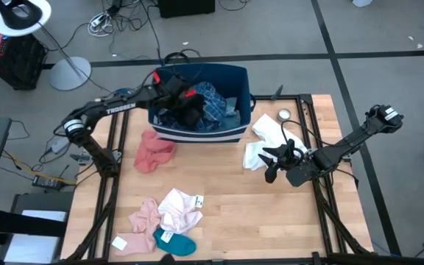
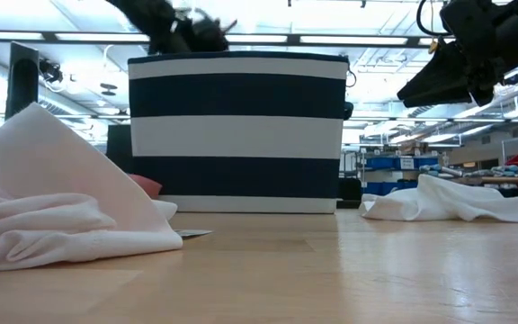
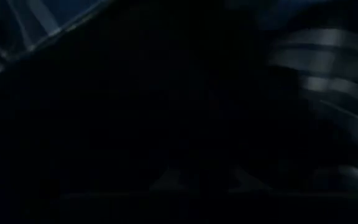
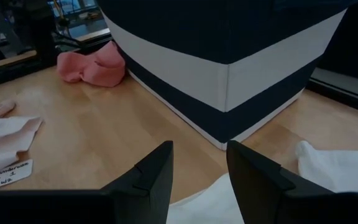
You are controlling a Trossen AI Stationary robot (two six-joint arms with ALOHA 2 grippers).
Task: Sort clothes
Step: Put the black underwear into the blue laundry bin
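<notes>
Clothes lie scattered around a dark blue fabric bin with white stripes (image 1: 201,132) standing at the far side of a wooden table (image 1: 227,221). Inside the bin sit blue garments (image 1: 216,103), plaid among them, and the left gripper (image 1: 190,110) reaches down into it from the left; its wrist view is almost black, so whether its fingers hold anything cannot be told. To the bin's right lies a white garment (image 1: 263,143), crumpled, its long axis running from the bin's right corner toward the table's near side. The right gripper (image 1: 272,160) hovers directly over the near end of this garment, fingers spread apart and holding nothing, with white cloth showing just beneath them in its wrist view. That makes the right arm by far the nearer one to it; a straight descent looks like all the grasp needs. Just left of the bin's front lies a coral-red piece (image 1: 154,151). Well in front of the bin, near the table's front edge, sit a pale pink and white pile (image 1: 168,213) and teal socks (image 1: 175,241).
</notes>
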